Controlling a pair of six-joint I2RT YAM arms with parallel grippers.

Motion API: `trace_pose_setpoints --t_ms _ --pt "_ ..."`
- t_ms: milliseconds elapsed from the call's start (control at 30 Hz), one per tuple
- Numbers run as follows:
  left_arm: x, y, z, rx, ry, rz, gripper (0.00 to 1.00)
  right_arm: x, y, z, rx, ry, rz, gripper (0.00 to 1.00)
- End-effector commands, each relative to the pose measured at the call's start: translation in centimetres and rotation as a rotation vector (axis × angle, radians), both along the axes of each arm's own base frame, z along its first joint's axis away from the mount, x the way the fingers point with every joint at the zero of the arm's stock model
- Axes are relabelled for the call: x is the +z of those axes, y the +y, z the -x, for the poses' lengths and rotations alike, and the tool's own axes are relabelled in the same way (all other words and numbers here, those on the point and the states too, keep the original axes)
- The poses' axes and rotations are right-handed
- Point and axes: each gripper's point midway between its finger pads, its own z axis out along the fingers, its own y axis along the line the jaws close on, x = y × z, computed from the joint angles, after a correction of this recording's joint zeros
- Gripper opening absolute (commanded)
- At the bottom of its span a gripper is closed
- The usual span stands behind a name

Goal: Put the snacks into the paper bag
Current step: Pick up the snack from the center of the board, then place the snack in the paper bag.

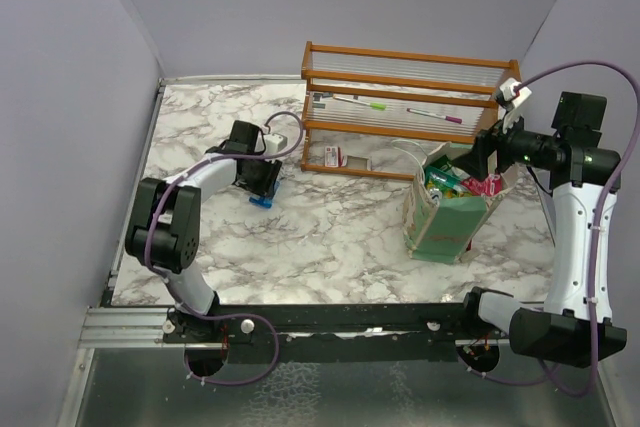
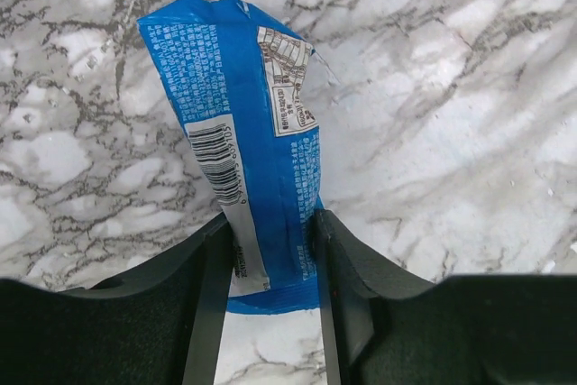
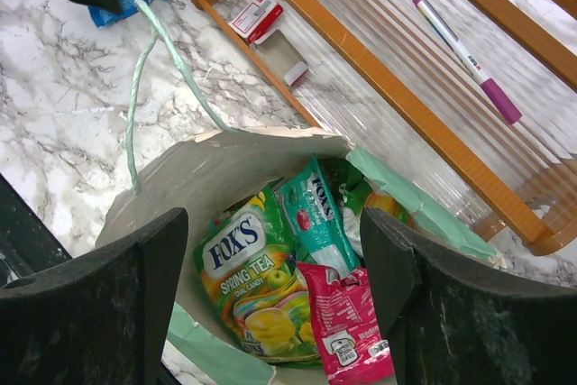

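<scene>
The pale-green paper bag (image 1: 445,222) stands upright at the right of the table. In the right wrist view its cream inside (image 3: 194,182) holds a green-and-yellow packet (image 3: 257,290), a teal packet (image 3: 320,218) and a red-pink packet (image 3: 347,326). My right gripper (image 3: 275,299) hangs open just above the bag's mouth, empty; it shows in the top view (image 1: 484,159). My left gripper (image 2: 270,250) is closing on the near end of the slim blue bar wrapper (image 2: 239,123), which lies on the marble at the left (image 1: 262,192).
A brown wooden slatted rack (image 1: 400,107) stands behind the bag, with two pens (image 3: 469,60) on it and a small red-and-white packet (image 1: 332,157) just inside its front edge. The bag's thin handle (image 3: 135,87) trails to the left. Grey walls close in the table.
</scene>
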Motion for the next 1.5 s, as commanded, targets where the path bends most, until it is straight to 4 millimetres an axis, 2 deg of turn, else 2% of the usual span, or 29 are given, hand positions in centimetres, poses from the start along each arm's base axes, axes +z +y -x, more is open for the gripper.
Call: trace_pose_setpoints --t_ms 0,300,400,600,767,900,1067,1233,1467 --pt "2.7 -0.6 0.9 -0.073 -0.07 0.046 0.39 1.2 0.7 -0.2 0.029 -0.026 -0.027 0.77" --pt "6.0 -1.9 2.2 -0.173 -0.137 0.122 0.29 1.5 1.1 0.1 0.044 -0.03 -0.041 0.77" --pt "7.8 -2.6 2.6 -0.21 -0.167 0.163 0.26 1.6 1.3 0.4 0.051 -0.035 -0.046 0.77" --pt "12.2 -4.4 3.4 -0.291 -0.208 0.27 0.2 2.2 2.0 0.9 0.092 -0.045 -0.075 0.76" --pt "17.0 -6.4 4.4 -0.37 -0.245 0.386 0.16 3.5 2.8 1.1 0.129 -0.07 -0.119 0.74" --pt "20.8 -8.1 5.2 -0.442 -0.294 0.452 0.12 4.7 4.3 1.8 0.212 -0.087 -0.191 0.73" --pt "25.5 -11.4 6.6 -0.58 -0.371 0.503 0.11 6.4 6.3 2.4 0.335 -0.113 -0.255 0.73" --pt "28.9 -15.6 8.6 -0.736 -0.437 0.523 0.11 7.7 8.2 2.3 0.436 -0.138 -0.295 0.73" --pt "33.4 -20.7 10.3 -0.883 -0.505 0.62 0.09 7.1 11.8 2.9 0.586 -0.196 -0.301 0.78"
